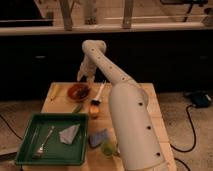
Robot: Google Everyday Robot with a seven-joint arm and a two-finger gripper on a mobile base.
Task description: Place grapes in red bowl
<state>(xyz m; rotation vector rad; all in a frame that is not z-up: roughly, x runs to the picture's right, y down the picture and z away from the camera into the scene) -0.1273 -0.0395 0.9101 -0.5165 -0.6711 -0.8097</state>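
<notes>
The red bowl (78, 91) sits on the wooden table (62, 100) at its far left. A dark clump, which looks like the grapes (81, 90), lies inside the bowl. My gripper (84, 76) hangs just above the bowl's far rim, pointing down. The white arm rises from the lower right, bends at the top and comes down to the gripper. I cannot tell whether the gripper touches the grapes.
An elongated green item (77, 107) and an orange item (94, 109) lie in front of the bowl, with a white brush (99, 92) to its right. A green tray (30, 150) at the front left holds a fork (45, 141) and a grey cloth (69, 134). A blue sponge (98, 138) lies beside the tray.
</notes>
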